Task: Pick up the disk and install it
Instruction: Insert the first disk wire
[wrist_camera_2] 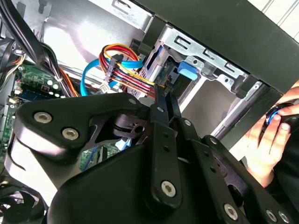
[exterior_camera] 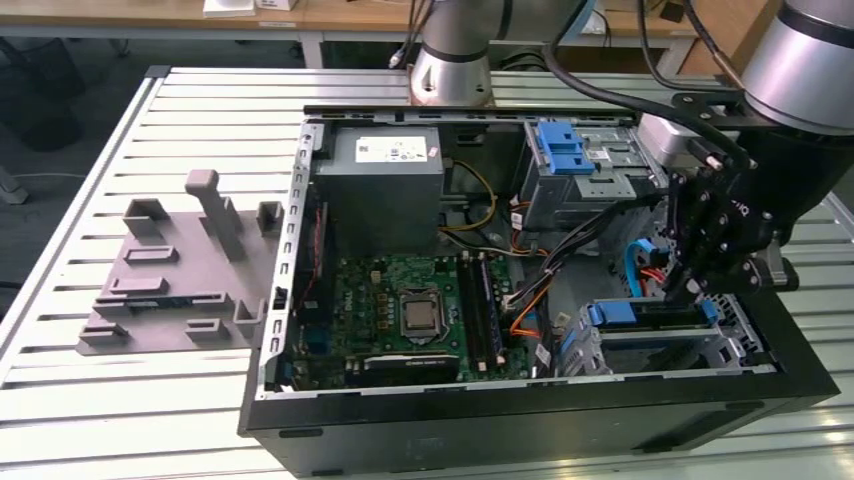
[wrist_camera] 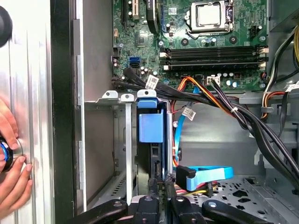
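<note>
- Slatted metal desk [exterior_camera: 80, 400] carries an open PC case [exterior_camera: 534, 420], with a grey fixture plate [exterior_camera: 174, 270] beside it.
- End effector [exterior_camera: 687, 290] is down at the drive cage [exterior_camera: 667, 345]; fingers nearly together, grip state unclear.
- Disk [wrist_camera: 152, 140] sits upright in the cage slot, blue rail tab showing.
- Person's hand [wrist_camera: 11, 186] rests outside the case wall.

Disk [wrist_camera: 150, 140] seated in drive cage [wrist_camera: 122, 140]
</note>
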`<control>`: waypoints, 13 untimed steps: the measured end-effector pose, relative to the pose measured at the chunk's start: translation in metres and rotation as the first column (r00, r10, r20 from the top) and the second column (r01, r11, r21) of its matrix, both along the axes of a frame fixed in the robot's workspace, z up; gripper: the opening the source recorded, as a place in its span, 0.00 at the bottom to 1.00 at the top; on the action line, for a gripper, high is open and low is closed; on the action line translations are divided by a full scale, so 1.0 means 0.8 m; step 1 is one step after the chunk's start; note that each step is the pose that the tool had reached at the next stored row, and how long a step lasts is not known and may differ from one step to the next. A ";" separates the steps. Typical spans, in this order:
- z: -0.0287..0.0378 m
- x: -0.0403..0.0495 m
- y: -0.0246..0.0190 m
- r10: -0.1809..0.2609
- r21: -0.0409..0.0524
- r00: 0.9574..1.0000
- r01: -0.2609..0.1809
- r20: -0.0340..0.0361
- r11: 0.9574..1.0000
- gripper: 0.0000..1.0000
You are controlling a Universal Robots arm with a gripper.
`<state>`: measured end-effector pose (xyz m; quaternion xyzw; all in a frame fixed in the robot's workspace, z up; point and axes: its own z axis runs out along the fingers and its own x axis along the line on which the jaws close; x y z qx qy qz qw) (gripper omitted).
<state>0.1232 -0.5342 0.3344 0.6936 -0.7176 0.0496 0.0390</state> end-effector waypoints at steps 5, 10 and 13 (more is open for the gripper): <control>-0.0025 0.000 -0.0033 -0.012 0.000 1.000 0.012 -0.001 1.000 0.16; -0.0031 0.001 -0.0033 -0.026 0.000 1.000 0.026 -0.002 1.000 0.16; -0.0032 0.001 -0.0033 -0.030 0.000 1.000 0.030 -0.002 1.000 0.16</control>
